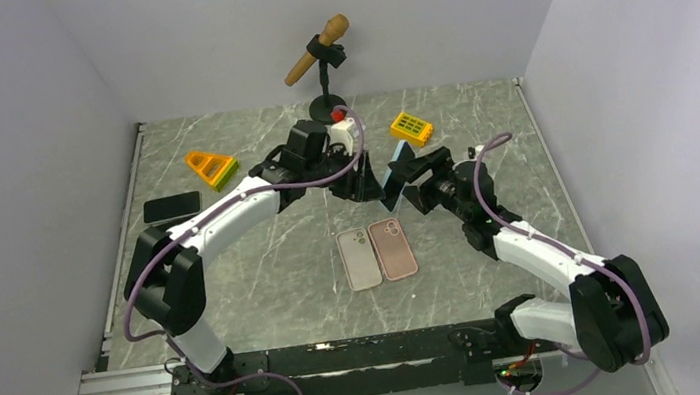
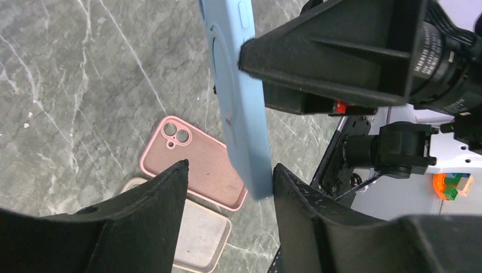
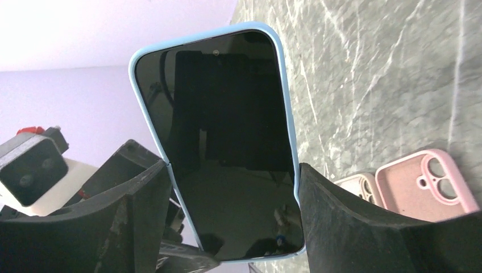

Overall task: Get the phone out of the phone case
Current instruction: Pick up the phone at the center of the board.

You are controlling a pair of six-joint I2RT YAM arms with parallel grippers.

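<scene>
The phone (image 3: 221, 131), dark screen facing the right wrist camera, sits inside a light blue phone case (image 3: 287, 102) and is held upright above the table. My right gripper (image 3: 233, 182) is shut on the case across its width, one finger on each long side. In the top view the cased phone (image 1: 396, 174) hangs between both grippers at mid-table. My left gripper (image 2: 230, 176) is open, and the case's (image 2: 241, 96) lower end reaches down between its fingers, close against the right finger and well apart from the left one.
An empty pink case (image 1: 394, 249) and an empty beige case (image 1: 360, 259) lie side by side below the grippers. A black phone (image 1: 172, 207) lies at the left edge. An orange toy (image 1: 211, 167), a yellow block (image 1: 412, 127) and a microphone stand (image 1: 322, 60) are at the back.
</scene>
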